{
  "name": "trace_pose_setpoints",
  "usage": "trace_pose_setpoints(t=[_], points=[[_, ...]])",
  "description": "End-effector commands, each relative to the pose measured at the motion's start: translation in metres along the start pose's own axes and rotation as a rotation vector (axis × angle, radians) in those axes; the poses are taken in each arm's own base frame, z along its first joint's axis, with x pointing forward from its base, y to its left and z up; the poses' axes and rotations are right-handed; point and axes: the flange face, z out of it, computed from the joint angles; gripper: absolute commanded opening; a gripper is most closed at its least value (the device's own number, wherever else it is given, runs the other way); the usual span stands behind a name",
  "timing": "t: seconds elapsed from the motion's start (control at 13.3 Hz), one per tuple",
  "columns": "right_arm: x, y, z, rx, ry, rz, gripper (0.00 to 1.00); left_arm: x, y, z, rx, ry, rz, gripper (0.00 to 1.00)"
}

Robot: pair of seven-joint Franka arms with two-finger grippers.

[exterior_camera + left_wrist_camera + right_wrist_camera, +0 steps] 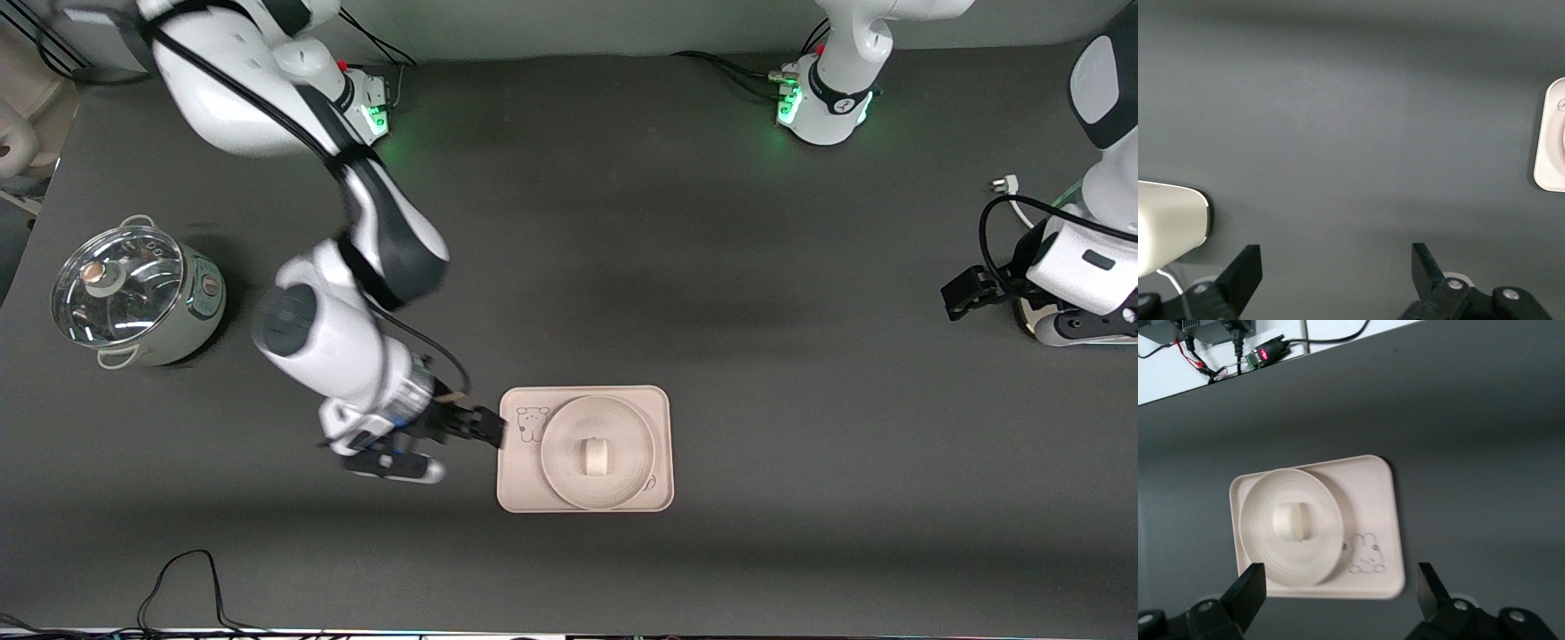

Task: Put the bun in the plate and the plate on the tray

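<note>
The cream-pink tray (523, 480) lies on the dark table. The round plate (622, 425) sits on it, and the small white bun (594, 458) lies in the plate's middle. My right gripper (487, 428) moves quickly near the tray's short edge on the right arm's side, by the rabbit drawing, open and empty. The right wrist view shows the tray (1371, 493), plate (1261, 520) and bun (1293, 522) just ahead of my open right gripper (1341, 579). My left gripper (958, 298) waits near the left arm's end of the table, open and empty (1337, 259).
A metal pot with a glass lid (133, 293) stands toward the right arm's end of the table. Cables run along the table's near edge (182, 587). A corner of the tray (1546, 167) and a white rounded body (1168, 223) show in the left wrist view.
</note>
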Motion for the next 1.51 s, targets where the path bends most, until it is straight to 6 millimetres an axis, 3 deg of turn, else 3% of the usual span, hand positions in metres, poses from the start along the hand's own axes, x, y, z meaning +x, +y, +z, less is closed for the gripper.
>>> trace_pose_setpoints(t=[0.0,0.23,0.45,0.6,0.75,0.98,1.43], points=[[-0.032,0.043,-0.068,-0.073,-0.015,-0.029,1.0,0.0,0.006,-0.007,0.002,0.001,0.02,1.0],[-0.044,0.097,-0.141,-0.125,-0.056,-0.075,1.0,0.0,0.005,-0.007,0.003,-0.003,0.013,1.0],[-0.056,0.162,-0.226,-0.153,-0.112,-0.071,1.0,-0.002,0.007,-0.006,0.005,-0.014,0.019,1.0],[-0.063,0.205,-0.258,-0.17,-0.13,-0.047,1.0,0.0,0.007,-0.005,0.004,-0.008,0.022,1.0],[-0.074,0.223,-0.262,-0.226,-0.129,-0.047,1.0,0.0,0.01,-0.005,0.004,-0.008,0.027,1.0],[-0.071,0.235,-0.258,-0.256,-0.126,-0.035,1.0,0.002,0.01,-0.012,0.0,0.005,0.027,1.0],[-0.076,0.229,-0.245,-0.26,-0.151,-0.036,1.0,0.0,0.004,-0.029,-0.018,0.024,0.016,1.0]])
